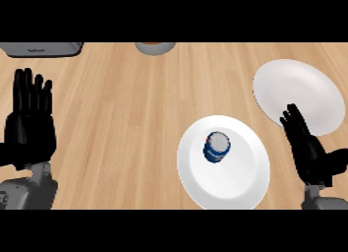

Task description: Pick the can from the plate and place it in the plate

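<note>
small blue-and-white can upright, apparently, on near white round plate | just left of right hand, fingers straight, empty, nearer | left hand resting open, far

Can: blue body with white top, upright, standing slightly above centre on the nearer white round plate, which lies toward the counter's near edge, right of the middle; second white round plate lies bare near the counter's right edge, farther back.
</note>
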`<state>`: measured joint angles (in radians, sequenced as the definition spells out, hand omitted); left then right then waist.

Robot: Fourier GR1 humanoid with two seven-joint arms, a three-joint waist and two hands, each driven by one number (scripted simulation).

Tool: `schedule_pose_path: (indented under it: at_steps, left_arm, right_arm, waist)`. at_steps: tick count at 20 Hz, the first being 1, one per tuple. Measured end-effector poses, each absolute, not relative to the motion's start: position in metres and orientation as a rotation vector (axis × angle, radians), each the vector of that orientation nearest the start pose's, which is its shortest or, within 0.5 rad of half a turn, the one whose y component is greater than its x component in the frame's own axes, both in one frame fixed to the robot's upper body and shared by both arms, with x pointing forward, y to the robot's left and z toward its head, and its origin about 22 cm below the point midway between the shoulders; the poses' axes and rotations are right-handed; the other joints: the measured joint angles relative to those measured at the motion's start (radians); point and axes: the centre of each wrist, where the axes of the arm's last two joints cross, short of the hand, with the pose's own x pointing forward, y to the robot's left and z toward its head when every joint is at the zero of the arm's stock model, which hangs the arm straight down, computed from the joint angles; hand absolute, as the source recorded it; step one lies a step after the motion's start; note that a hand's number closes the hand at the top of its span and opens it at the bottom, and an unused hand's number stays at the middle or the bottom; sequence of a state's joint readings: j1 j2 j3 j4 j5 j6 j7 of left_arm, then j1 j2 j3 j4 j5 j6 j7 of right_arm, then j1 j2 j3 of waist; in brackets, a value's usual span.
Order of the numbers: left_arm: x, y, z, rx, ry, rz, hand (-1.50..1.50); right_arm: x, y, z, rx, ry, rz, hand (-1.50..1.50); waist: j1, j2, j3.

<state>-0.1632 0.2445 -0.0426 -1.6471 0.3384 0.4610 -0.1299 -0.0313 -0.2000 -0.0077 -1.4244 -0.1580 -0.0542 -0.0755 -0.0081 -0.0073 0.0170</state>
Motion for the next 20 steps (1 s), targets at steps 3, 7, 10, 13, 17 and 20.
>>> schedule_pose_path:
  at_steps: [3,7,10,13,17,20]
  left_arm:
    - [0.269,0.255,0.052,0.171,-1.739,0.297,0.00]
    - [0.251,0.259,0.006,0.160,-1.474,0.175,0.00]
    - [0.240,0.252,-0.014,0.101,-1.337,0.110,0.00]
    - [0.230,0.243,-0.025,0.053,-1.256,0.059,0.00]
    - [0.230,0.238,-0.033,0.023,-1.215,0.025,0.00]
    - [0.236,0.242,-0.031,0.016,-1.197,0.015,0.00]
  right_arm:
    - [0.260,-0.286,0.014,-0.136,-1.612,-0.018,1.50]
    - [0.277,-0.309,0.064,-0.339,-1.749,0.086,1.50]
    - [0.278,-0.326,0.077,-0.622,-1.744,0.030,-1.50]
    - [0.268,-0.315,0.069,-0.743,-1.783,-0.087,-1.50]
    - [0.242,-0.297,0.067,-0.775,-1.837,-0.123,-1.50]
    - [0.223,-0.291,0.078,-0.787,-1.831,-0.070,-1.50]
  waist:
    - [0.000,0.003,-0.009]
    - [-0.016,0.013,-0.025]
    - [-0.025,0.013,-0.024]
    - [-0.017,0.008,-0.021]
    - [-0.007,0.007,-0.019]
    - [-0.003,0.006,-0.018]
